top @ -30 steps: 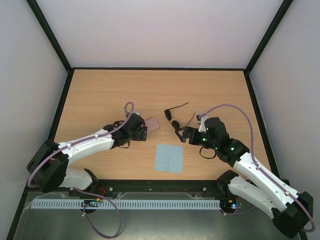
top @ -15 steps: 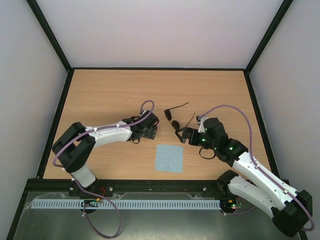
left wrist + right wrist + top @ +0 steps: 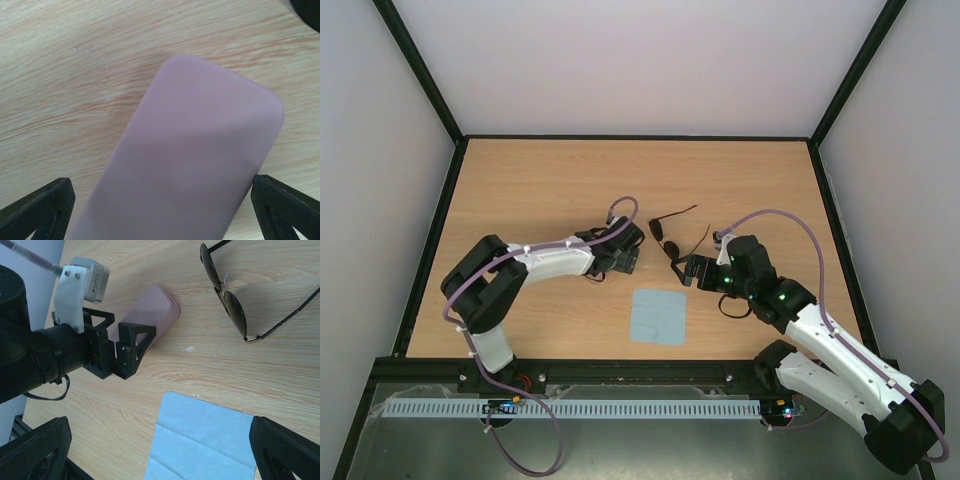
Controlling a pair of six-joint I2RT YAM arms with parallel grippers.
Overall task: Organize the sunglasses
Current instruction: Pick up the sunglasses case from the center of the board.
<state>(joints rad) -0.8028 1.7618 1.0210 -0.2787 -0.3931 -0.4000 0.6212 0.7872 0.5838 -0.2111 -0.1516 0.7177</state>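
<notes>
The table (image 3: 300,365) has a pale wood-grain top, smooth and matt. The pink case (image 3: 200,160) looks like soft plastic with an even matt skin. The sunglasses (image 3: 227,295) have glossy dark lenses and thin metal wire arms. The light blue cloth (image 3: 205,440) is matt fabric, faintly creased.

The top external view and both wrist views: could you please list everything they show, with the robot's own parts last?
sunglasses: one pair, black with dark lenses, temples unfolded, lying on the table right of centre.
case: one, pink, lying flat on the table left of the sunglasses.
cloth: one, light blue, flat on the table near the front edge.
table: one, light wood with a black rim.
left gripper: one, black, jaws open astride the case.
right gripper: one, black, jaws open and empty, between the cloth and the sunglasses.
left arm, right arm: two, white and black, bases at the near edge.
</notes>
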